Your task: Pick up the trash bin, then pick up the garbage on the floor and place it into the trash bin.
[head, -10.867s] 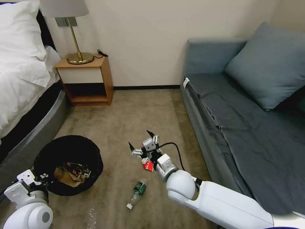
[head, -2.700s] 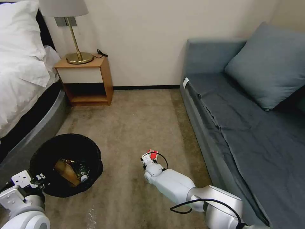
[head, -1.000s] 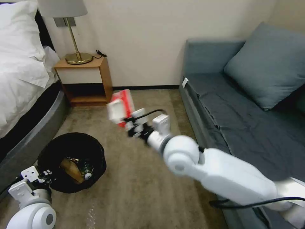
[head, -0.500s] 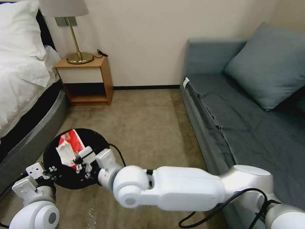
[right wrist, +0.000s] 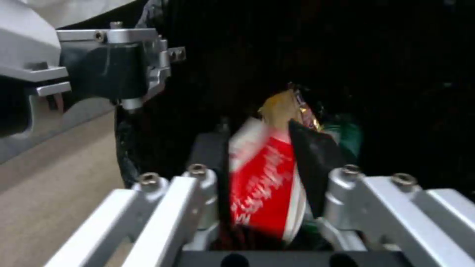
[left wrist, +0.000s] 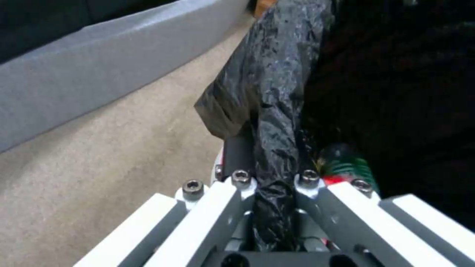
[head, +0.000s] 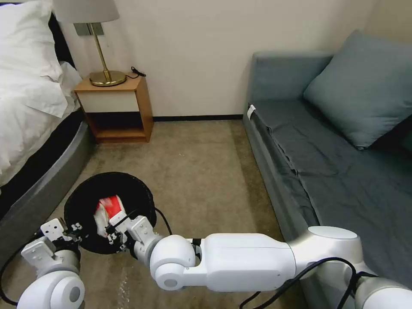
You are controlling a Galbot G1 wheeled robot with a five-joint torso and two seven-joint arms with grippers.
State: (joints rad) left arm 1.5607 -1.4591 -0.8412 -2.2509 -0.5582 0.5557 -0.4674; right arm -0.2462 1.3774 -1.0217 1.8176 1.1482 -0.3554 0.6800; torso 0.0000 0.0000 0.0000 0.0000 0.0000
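The trash bin point(head: 133, 193), lined with a black bag, hangs from my left gripper beside the bed. My left gripper point(head: 74, 228) is shut on its near rim, pinching the black liner point(left wrist: 277, 92) between the fingers. My right gripper point(head: 113, 227) reaches over the bin's mouth from the near side. It is open, and the red-and-white packet point(head: 108, 207) sits loose and blurred between its spread fingers point(right wrist: 317, 159). Below the packet point(right wrist: 262, 181) lie a gold-brown wrapper point(right wrist: 284, 105) and the green-labelled bottle point(left wrist: 344, 165) inside the bin.
A bed point(head: 30, 124) with a grey base runs along the left, close to the bin. A wooden nightstand point(head: 118, 107) with a brass lamp stands at the wall. A blue-grey sofa point(head: 326, 146) lines the right. Open carpet point(head: 201, 171) lies between them.
The right arm swung the packet from the mid-floor over to the bin and lowered. The packet has sunk from above the rim into the bin and the fingers have spread.
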